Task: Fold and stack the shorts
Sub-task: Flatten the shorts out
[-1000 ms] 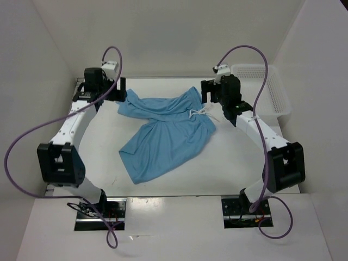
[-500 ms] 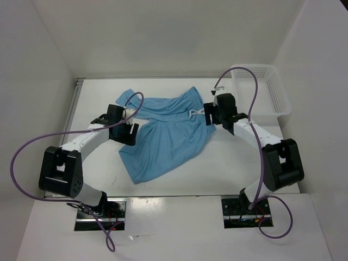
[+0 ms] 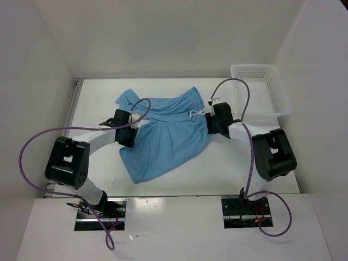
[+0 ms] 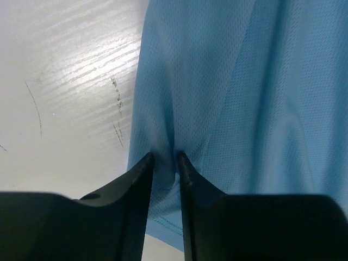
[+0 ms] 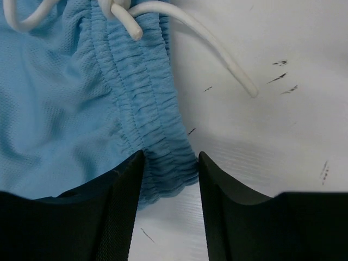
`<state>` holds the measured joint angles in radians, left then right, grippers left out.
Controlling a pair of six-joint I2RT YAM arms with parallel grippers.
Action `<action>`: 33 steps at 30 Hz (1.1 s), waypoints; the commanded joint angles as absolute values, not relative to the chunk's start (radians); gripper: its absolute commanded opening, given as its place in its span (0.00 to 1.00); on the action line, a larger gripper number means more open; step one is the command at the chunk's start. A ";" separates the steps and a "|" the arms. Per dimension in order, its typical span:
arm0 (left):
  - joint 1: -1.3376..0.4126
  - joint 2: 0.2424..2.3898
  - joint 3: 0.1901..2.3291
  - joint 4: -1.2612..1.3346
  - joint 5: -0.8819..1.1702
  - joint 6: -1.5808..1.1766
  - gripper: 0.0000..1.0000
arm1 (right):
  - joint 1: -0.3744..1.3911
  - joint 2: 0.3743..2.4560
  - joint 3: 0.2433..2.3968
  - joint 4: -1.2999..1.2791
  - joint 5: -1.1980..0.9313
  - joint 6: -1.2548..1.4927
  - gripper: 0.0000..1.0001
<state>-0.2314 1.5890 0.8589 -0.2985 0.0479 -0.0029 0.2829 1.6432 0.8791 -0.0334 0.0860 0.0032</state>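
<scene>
The light blue shorts (image 3: 163,138) lie spread and rumpled on the white table, waistband toward the right. My left gripper (image 3: 130,135) is down on their left edge. In the left wrist view it (image 4: 166,160) is shut on a ridge of the shorts (image 4: 234,87) bunched between its black fingers, just above the hem. My right gripper (image 3: 211,124) is low at the waistband's near corner. In the right wrist view it (image 5: 170,157) straddles the gathered waistband (image 5: 141,98); the left finger touches the fabric, and a sliver of table shows by the right finger. The white drawstring (image 5: 247,87) trails onto the table.
A white mesh basket (image 3: 255,66) stands at the back right corner. White walls close in the table (image 3: 98,103) at the back and on both sides. Purple cables loop over both arms.
Both arms have come down from the back of the table onto the shorts, the left to their left edge, the right to the waistband. Both sets of jaws have narrowed.
</scene>
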 commanded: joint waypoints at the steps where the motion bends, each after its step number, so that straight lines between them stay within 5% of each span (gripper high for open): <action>1: -0.230 1.603 0.845 -0.239 0.035 0.000 0.32 | 0.276 1.669 0.870 0.067 0.057 -0.034 0.49; 5: -0.230 1.603 0.845 -0.249 0.046 0.000 0.00 | 0.276 1.680 0.870 0.040 0.011 -0.044 0.21; 9: -0.230 1.603 0.856 -0.203 -0.040 0.000 0.00 | 0.276 1.655 0.848 0.019 0.000 -0.060 0.00; 16: -0.170 1.637 0.992 -0.069 -0.266 0.000 0.00 | 0.276 1.537 0.809 -0.107 -0.061 -0.215 0.00; 20: -0.120 1.676 1.049 0.006 -0.334 0.000 0.20 | 0.276 1.473 0.761 -0.147 -0.101 -0.262 0.00; 23: -0.098 1.677 1.106 -0.056 -0.324 0.000 0.48 | 0.276 1.425 0.736 -0.161 -0.121 -0.278 0.00; 24: -0.098 1.660 1.106 -0.086 -0.304 0.000 0.69 | 0.276 1.405 0.727 -0.170 -0.132 -0.287 0.00; 25: -0.098 1.649 1.106 -0.116 -0.282 0.000 0.78 | 0.276 1.396 0.727 -0.170 -0.132 -0.287 0.00; 29: -0.098 1.595 1.095 -0.295 -0.197 0.000 0.86 | 0.276 1.373 0.716 -0.170 -0.143 -0.296 0.01; 33: -0.158 1.462 1.037 -0.521 -0.010 0.000 0.78 | 0.276 1.364 0.716 -0.181 -0.131 -0.305 0.03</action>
<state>-0.1101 1.5749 1.0687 -0.3202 -0.1654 -0.0036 0.2813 1.4006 0.7250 -0.1646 -0.1253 -0.2764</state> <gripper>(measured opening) 0.782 0.033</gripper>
